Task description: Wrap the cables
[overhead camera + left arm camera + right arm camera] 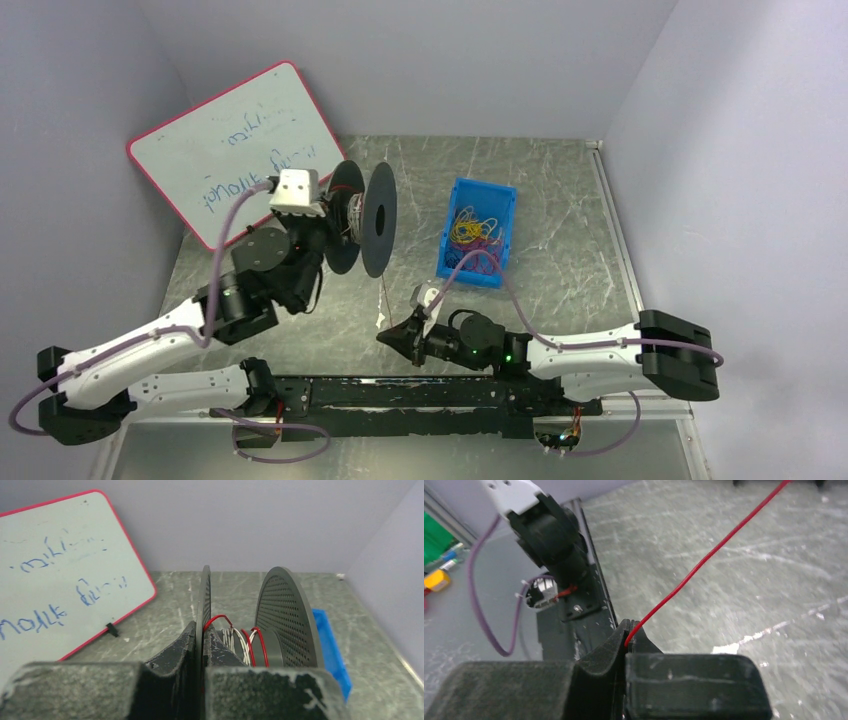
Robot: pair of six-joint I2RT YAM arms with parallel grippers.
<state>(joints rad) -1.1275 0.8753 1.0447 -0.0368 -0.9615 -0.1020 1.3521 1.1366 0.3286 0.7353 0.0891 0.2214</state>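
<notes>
Left gripper (202,660) is clamped on the near flange of the spool (286,611), a little left of centre. Right gripper (626,645) pinches the red wire (704,560) near centre. The wire runs up to the spool, a few turns on. Judgement: hold even tension, feed between the flanges, allow no slack kinks.

1. A whiteboard (235,150) with a red frame leans at the back left, with blue handwriting across it.
2. A blue bin (486,190) sits on the table, right of centre, well apart from the whiteboard.
3. A tangle of yellow, blue and red wires (470,232) lies inside the bin.
4. The table (570,190) is grey with pale streaks.
</notes>
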